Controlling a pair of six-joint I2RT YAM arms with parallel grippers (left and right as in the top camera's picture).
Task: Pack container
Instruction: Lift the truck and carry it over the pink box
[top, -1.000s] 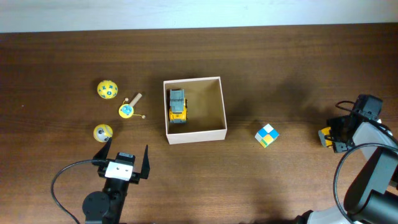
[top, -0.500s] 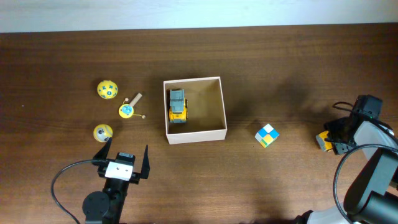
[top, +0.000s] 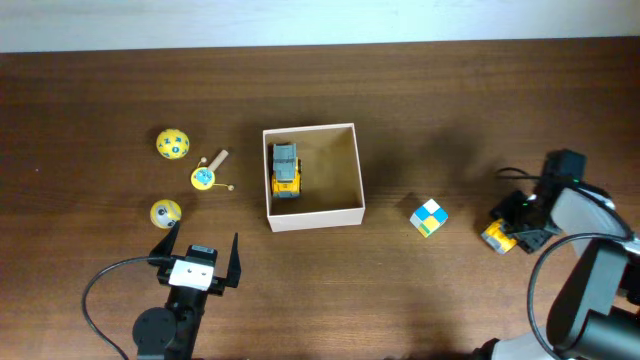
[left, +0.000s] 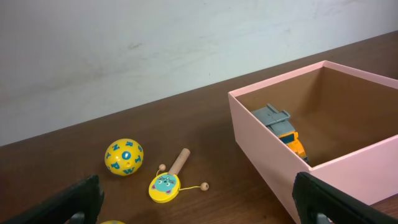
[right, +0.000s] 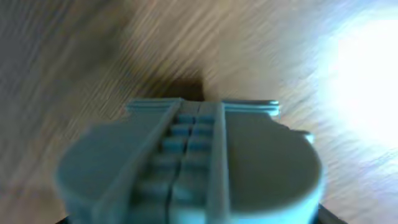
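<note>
- The container (top: 318, 218) sat mid-table with a yellow and grey toy truck (top: 286, 170) inside.
- The left gripper (top: 200, 244) hung wide open and empty, near the container's front left corner.
- The right gripper (top: 514, 224), well apart to the container's right, clasped a small yellow toy (top: 495, 237).

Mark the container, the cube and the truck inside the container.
container (top: 315, 217): overhead view, on the wall nearest the robot.
cube (top: 429, 216): overhead view, on its top face.
truck (top: 286, 168): overhead view, on its grey back.
</note>
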